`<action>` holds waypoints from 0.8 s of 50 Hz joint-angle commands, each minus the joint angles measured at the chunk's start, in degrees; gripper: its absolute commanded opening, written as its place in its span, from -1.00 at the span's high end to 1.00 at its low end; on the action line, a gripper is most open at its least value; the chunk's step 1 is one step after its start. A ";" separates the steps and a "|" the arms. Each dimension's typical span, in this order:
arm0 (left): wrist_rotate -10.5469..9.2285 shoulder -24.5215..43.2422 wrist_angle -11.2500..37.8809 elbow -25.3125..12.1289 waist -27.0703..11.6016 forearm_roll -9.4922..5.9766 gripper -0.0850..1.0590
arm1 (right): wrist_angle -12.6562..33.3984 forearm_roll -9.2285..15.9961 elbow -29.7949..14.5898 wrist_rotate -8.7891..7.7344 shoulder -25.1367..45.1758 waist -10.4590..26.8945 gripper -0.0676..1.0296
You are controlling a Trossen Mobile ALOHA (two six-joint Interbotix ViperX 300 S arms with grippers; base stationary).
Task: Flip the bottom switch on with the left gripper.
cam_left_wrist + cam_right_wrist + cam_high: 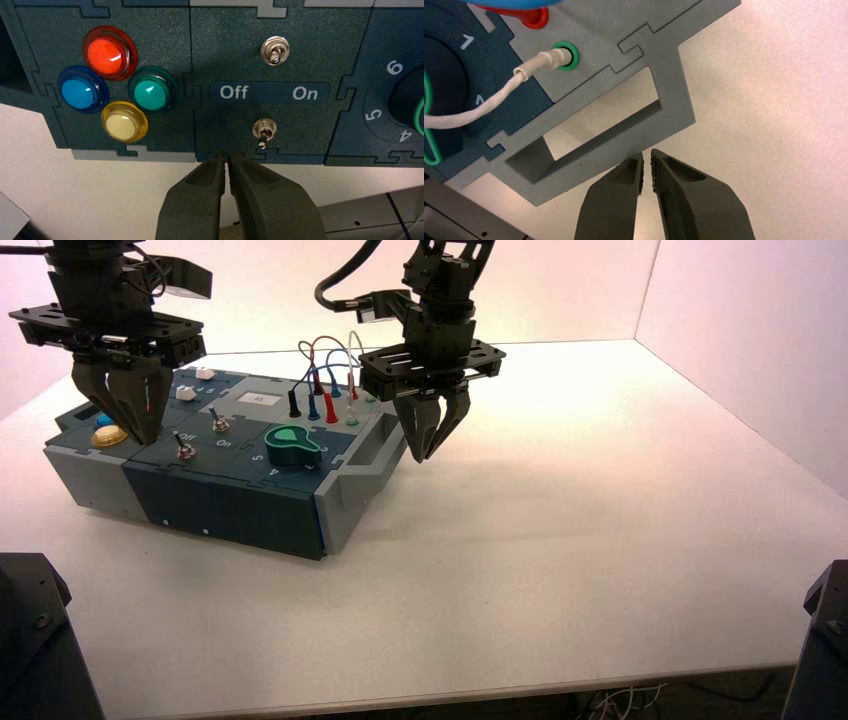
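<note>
Four buttons [105,56], left gripper [226,156] seemingly hiding two

A bare strip of panel [225,135] is lying open between the yellow button [121,126] and the near toggle switch [263,131]. The far toggle switch [275,51] is standing beyond; the green knob [293,446], arching wires [325,362] and right gripper [423,459] are obstructing the right.

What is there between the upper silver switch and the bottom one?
In left wrist view, a blue strip lettered "Off" and "On" lies between both switches.
</note>
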 commanded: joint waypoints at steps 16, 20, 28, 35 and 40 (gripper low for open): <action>0.44 -0.70 -1.85 -0.97 -0.18 -0.26 0.91 | -0.35 0.26 -2.55 -0.62 -0.97 0.53 0.70; 0.44 -0.70 -1.93 -0.97 -0.18 -0.26 0.91 | -0.35 0.26 -2.46 -0.62 -1.14 0.53 0.70; 0.62 -0.53 -2.20 -1.05 -1.23 -0.35 0.91 | -0.35 0.26 -2.55 -0.62 -1.23 0.70 0.70; 0.88 -0.35 -2.11 -1.14 -2.90 -0.53 0.91 | -0.35 0.35 -2.64 -0.62 -1.32 0.70 0.70; 1.05 -0.26 -2.11 -1.14 -4.04 -0.53 0.91 | -0.35 0.44 -2.55 -0.62 -1.32 0.79 0.70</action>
